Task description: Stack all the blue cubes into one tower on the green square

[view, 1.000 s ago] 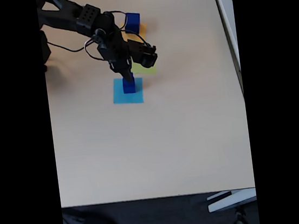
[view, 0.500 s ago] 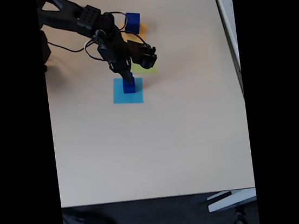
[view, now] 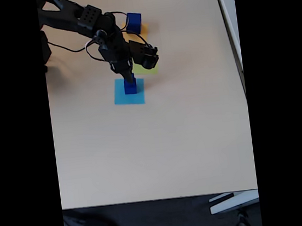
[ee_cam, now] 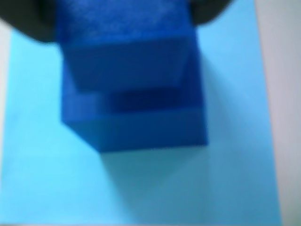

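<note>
In the wrist view a smaller dark blue cube rests on a larger blue cube, both standing on the light blue square. My gripper is shut on the upper cube, with dark fingers at its two sides. The fixed view shows the gripper pointing down over this small stack. Another blue cube sits at the back on the orange-yellow square. The green square lies just right of the gripper, partly hidden by it.
The arm reaches in from the back left of the tan table, with loose cables hanging off it. The table's front edge and right edge are in view.
</note>
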`<state>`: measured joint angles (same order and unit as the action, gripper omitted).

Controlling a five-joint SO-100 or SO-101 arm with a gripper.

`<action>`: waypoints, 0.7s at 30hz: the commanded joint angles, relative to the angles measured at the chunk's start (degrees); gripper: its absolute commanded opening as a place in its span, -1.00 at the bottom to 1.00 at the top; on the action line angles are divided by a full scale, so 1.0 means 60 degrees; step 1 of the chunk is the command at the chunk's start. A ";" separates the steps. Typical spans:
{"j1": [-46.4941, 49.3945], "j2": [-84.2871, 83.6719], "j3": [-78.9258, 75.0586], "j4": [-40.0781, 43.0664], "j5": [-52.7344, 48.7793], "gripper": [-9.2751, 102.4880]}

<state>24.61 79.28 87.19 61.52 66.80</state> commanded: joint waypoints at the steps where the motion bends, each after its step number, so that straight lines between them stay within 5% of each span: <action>1: -0.0044 0.0146 -0.0044 -0.0190 0.0117 -0.72; 21: -0.0103 0.0190 0.0073 -0.0293 0.0161 -0.60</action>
<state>24.61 79.28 88.07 60.64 67.15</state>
